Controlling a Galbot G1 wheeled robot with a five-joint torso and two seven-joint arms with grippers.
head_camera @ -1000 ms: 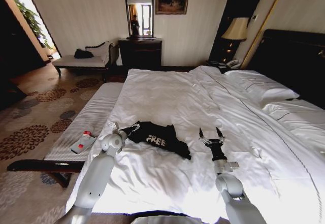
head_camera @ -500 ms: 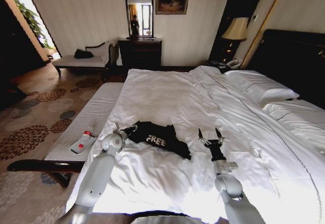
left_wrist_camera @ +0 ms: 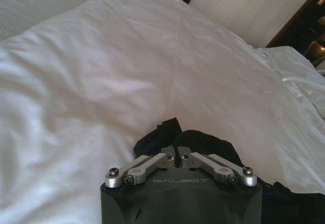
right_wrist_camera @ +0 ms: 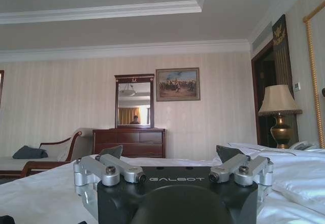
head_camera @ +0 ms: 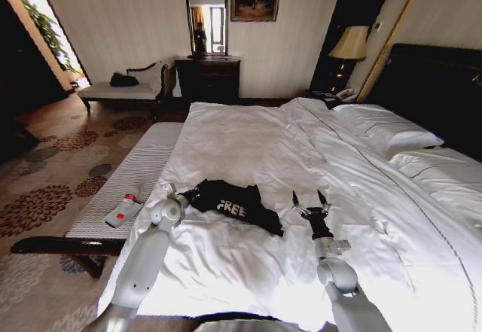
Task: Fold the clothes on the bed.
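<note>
**Inspector:** Location of the item?

**Assistant:** The black T-shirt (head_camera: 235,205) lies crumpled on the bed (head_camera: 248,144), near the foot edge and toward the corner beside the striped bench (head_camera: 128,178). Its white lettering faces up.

**Inspector:** Left arm?

**Assistant:** The left gripper (head_camera: 183,193) sits at the shirt's edge nearest the bench. In the left wrist view its jaws are closed together with dark cloth (left_wrist_camera: 203,142) bunched right at the tips, so it appears to have the shirt pinched.

**Inspector:** Right arm?

**Assistant:** The right gripper (head_camera: 309,200) points roughly level just beside the shirt's other end, not touching it. Its jaws are spread wide and hold nothing.

**Inspector:** Recommendation for this step?

**Assistant:** My judgement: lower the right jaws onto a single layer at the far hem or sleeve, then draw both ends apart to flatten the shirt before any fold. Keep clear of the duvet; soft white bedding could be caught along with the cloth.

**Inspector:** Change against the earlier pictures?

**Assistant:** The right gripper has crept slightly toward the shirt. Shirt and left gripper are practically unmoved.
</note>
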